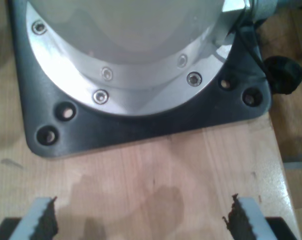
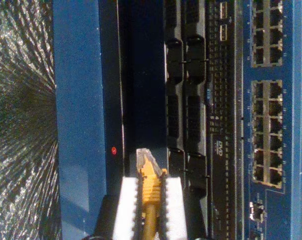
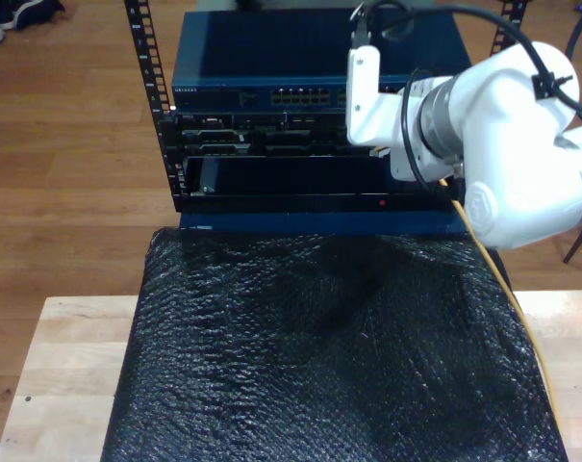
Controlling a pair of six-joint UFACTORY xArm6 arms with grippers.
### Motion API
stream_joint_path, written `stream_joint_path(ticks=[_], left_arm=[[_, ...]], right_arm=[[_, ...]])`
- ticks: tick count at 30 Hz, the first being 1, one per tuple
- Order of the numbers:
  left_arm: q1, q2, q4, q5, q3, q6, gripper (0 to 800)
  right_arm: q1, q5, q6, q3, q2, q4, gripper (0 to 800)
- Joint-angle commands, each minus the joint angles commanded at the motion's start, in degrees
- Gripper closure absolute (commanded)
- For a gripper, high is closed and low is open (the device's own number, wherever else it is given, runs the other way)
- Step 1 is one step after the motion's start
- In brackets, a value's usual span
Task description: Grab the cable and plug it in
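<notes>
Cable clamped in second pincer, plug-first toward rack

Wooden plank floor surrounds a pale wooden table.

Blue rack switch behind black bubble-wrap mat on wooden table.

— What sort of place? 
— Looks like a robotics lab or test workshop. 
— Shown by what? 
— Open equipment rack holding blue network switches with rows of ports, set by a wooden worktop under black bubble wrap; arm base plate bolted down; wood floor around.
</notes>
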Motion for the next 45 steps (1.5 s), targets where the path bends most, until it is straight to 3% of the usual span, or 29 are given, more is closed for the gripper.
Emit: stream_joint_path(ticks=[10, 29, 45], left_arm=[[0.0, 0.0, 0.0, 0.0, 0.0, 0.0, 0], [0.0, 0.0, 0.0, 0.0, 0.0, 0.0, 0], [0.0, 0.0, 0.0, 0.0, 0.0, 0.0, 0]], right_arm=[[-0.1, -10.3, -1.8, 1.3, 0.9, -4.8, 800], [0.0, -20.2, -11.5, 2.4, 4.2, -4.7, 800], [-1.3, -35.9, -11.6, 2.4, 10.3, -4.4, 800]])
